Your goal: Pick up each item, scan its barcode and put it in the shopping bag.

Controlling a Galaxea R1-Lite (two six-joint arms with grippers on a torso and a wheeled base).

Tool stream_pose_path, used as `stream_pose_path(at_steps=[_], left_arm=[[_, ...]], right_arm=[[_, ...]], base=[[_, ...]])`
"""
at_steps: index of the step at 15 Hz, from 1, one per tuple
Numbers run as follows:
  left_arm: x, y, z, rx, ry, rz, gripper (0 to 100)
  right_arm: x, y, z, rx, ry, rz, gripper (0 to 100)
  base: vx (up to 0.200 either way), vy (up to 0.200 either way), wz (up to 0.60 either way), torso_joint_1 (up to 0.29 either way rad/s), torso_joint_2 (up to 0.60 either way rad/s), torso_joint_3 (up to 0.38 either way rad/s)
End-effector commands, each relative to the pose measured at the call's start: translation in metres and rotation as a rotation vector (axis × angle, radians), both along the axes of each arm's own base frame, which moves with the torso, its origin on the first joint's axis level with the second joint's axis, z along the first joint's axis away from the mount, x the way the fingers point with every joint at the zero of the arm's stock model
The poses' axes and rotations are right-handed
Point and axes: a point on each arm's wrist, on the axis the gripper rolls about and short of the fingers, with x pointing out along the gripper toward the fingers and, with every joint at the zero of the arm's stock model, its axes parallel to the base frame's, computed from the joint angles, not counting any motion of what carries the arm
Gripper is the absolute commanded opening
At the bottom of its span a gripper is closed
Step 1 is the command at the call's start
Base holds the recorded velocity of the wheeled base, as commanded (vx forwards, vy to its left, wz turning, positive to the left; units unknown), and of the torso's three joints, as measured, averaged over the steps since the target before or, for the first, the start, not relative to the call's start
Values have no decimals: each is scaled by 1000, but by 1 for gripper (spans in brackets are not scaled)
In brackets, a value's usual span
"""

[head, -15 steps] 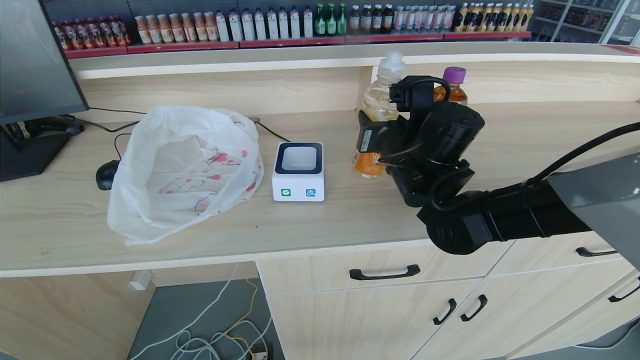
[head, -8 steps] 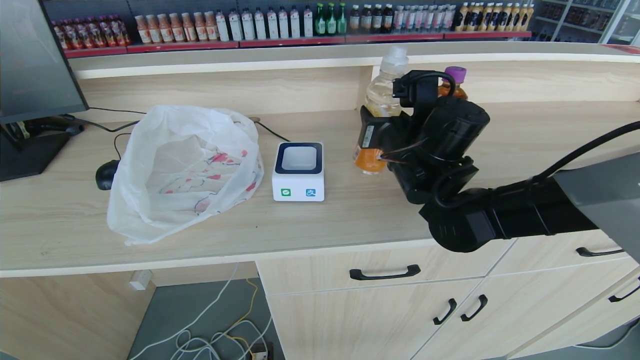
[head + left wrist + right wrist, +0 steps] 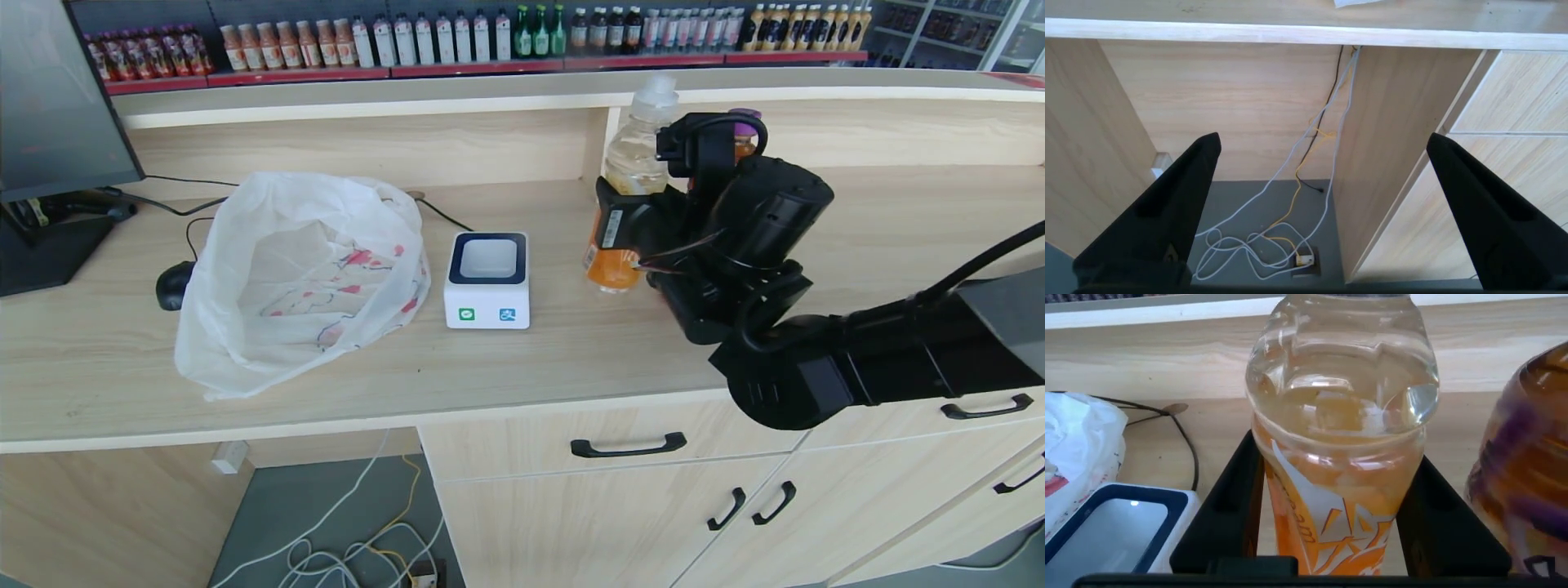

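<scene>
My right gripper [image 3: 633, 233] is shut on a clear bottle [image 3: 630, 159] with an orange label and a white cap, held upright just right of the scanner [image 3: 486, 279]. In the right wrist view its black fingers [image 3: 1221, 518] clamp the bottle [image 3: 1339, 457] on both sides of the label. I cannot tell whether the bottle's base touches the counter. Behind the wrist stands a second bottle with a purple cap [image 3: 743, 122], seen close beside the held one [image 3: 1527, 482]. The white shopping bag [image 3: 302, 269] lies open left of the scanner. My left gripper [image 3: 1323, 212] hangs open below the counter edge.
A monitor [image 3: 57, 98] and a black mouse [image 3: 173, 286] sit at the counter's left end, with cables running behind the bag. A raised ledge [image 3: 522, 106] backs the counter. Drawers with black handles [image 3: 627, 446] are below. Bare counter lies right of the arm.
My right gripper has carried the clamped bottle a little to the right, away from the scanner. The bag, the scanner and the purple-capped bottle have stayed put.
</scene>
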Motion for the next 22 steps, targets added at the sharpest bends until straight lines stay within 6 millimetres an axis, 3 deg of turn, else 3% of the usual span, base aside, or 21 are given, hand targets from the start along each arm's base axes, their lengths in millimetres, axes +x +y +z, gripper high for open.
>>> stream_pose_path(at_steps=[1,5,10,17,21,22], left_arm=[[0,0,0,0,-1,0,100],[0,0,0,0,0,0,100],[0,0,0,0,0,0,100],[0,0,0,0,0,0,100],[0,0,0,1,0,0,100],[0,0,0,0,-1,0,100]], right_arm=[[-28,-6,11,16,-21,31,0],[-49,-16,22,26,-40,43,0],[-77,-11,32,55,-75,106,0],[-131,-6,9,42,-124,214,0],[-158,-18,2,-9,-139,235,0],[-172,-30,-1,-43,-135,240,0]], base=[[0,0,0,0,0,0],[0,0,0,0,0,0],[0,0,0,0,0,0],[0,0,0,0,0,0],[0,0,0,0,0,0],[0,0,0,0,0,0]])
